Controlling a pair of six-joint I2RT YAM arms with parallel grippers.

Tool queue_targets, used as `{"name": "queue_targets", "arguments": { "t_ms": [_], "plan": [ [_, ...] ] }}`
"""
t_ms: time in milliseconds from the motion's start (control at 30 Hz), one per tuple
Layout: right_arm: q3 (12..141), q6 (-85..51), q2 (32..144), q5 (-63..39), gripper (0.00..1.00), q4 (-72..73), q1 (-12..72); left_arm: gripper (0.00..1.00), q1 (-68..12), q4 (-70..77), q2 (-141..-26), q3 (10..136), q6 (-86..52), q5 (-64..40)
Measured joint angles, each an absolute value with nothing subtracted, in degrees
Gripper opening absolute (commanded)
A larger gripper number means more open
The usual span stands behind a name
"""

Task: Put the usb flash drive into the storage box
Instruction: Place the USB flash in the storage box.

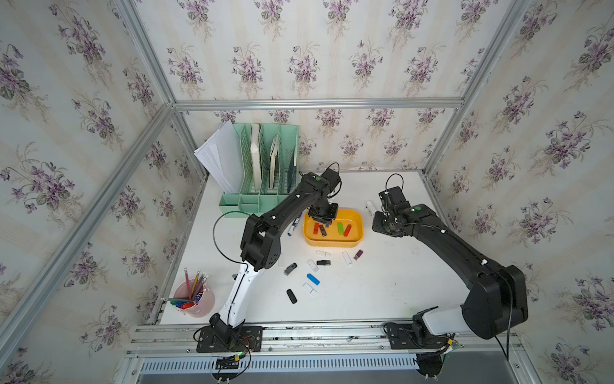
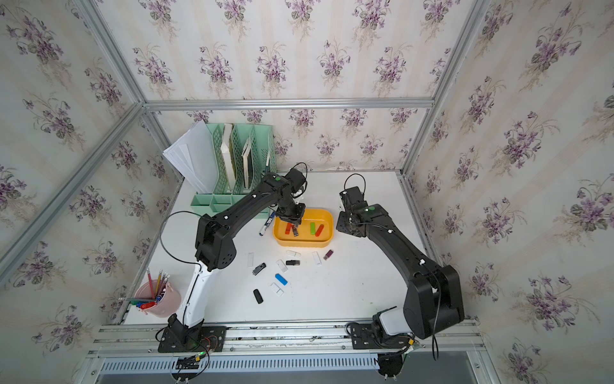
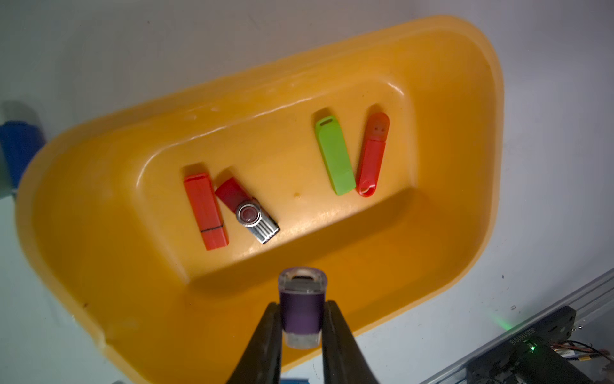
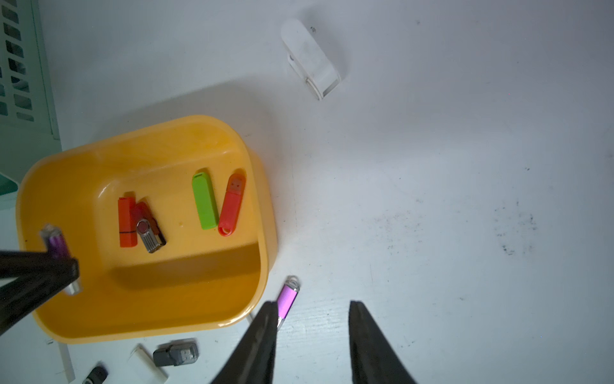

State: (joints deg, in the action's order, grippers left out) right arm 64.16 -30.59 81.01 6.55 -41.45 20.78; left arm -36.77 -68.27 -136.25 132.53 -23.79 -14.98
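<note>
The yellow-orange storage box [image 1: 333, 243] [image 2: 302, 242] sits mid-table and holds several drives: orange [image 3: 206, 212], dark red swivel [image 3: 247, 209], green [image 3: 334, 156] and red [image 3: 372, 156]. My left gripper [image 3: 301, 307] [image 1: 323, 220] hangs over the box's left end, shut on a dark purple usb flash drive [image 3: 301, 309] [image 4: 57, 244] with clear ends. My right gripper [image 4: 314, 304] [image 1: 381, 226] hovers just right of the box, open and holding nothing. A magenta drive [image 4: 287, 297] [image 1: 358, 254] lies on the table beside one of its fingers.
Several loose drives, white, black and blue [image 1: 313, 279], lie in front of the box. A white clip-like piece [image 1: 369, 206] lies behind its right end, a marker [image 1: 294, 226] at its left. The mint organizer [image 1: 265, 166] stands at the back left, the pink pencil cup [image 1: 196, 299] at the front left.
</note>
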Motion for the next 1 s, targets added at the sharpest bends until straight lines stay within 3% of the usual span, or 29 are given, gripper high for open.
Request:
{"name": "queue_targets", "arguments": {
  "t_ms": [833, 900, 1000],
  "plan": [
    [55.05, -34.06, 77.67, 1.76, 0.40, -38.79, 20.67, 0.27, -36.77, -62.48, -146.15, 134.87, -23.81, -18.15],
    [54.50, -34.13, 77.60, 1.48, 0.41, -38.65, 20.67, 0.30, -36.77, -62.39, -146.23, 134.80, -23.86, -18.15],
    [53.91, -34.22, 77.28, 0.82, 0.43, -38.09, 20.91, 0.42, -36.77, -62.19, -145.27, 134.50, -24.05, -18.15]
  ]
}}
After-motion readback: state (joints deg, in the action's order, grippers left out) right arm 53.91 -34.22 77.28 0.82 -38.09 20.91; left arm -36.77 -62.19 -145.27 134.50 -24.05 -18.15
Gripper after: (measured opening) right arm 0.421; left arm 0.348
